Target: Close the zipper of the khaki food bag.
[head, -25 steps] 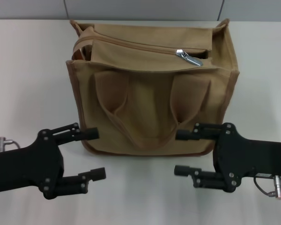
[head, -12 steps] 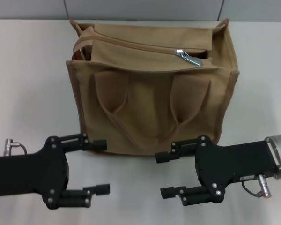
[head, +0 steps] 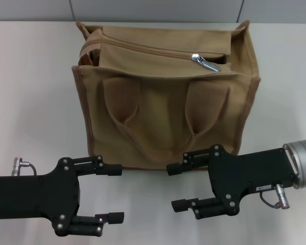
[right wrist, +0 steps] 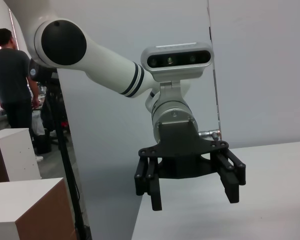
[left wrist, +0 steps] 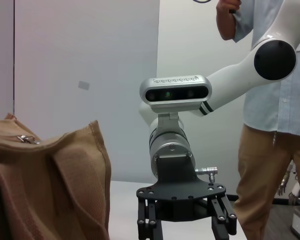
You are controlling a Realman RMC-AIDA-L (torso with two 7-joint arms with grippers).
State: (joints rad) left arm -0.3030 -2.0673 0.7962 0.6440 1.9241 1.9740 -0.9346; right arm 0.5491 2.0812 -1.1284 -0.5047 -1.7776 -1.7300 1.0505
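Note:
The khaki food bag (head: 163, 117) stands upright at the table's middle, its two handles hanging down the front. The zipper (head: 143, 50) runs across the top and is open at the left end. Its silver slider (head: 203, 61) sits near the right end. My left gripper (head: 115, 194) is open and empty, in front of the bag's lower left corner. My right gripper (head: 172, 187) is open and empty, just in front of the bag's lower middle. The two grippers face each other. The bag (left wrist: 55, 185) and slider (left wrist: 25, 139) also show in the left wrist view.
The white table (head: 30, 102) lies around the bag. A grey wall (head: 153, 10) runs along the back edge. A person (left wrist: 275, 125) stands beside the right arm. Boxes (right wrist: 20, 200) and another person (right wrist: 12, 85) stand off the table on my left side.
Both grippers have drawn back from the bag toward the table's front. The right gripper has also shifted left. Both stayed open. The bag and slider have not moved.

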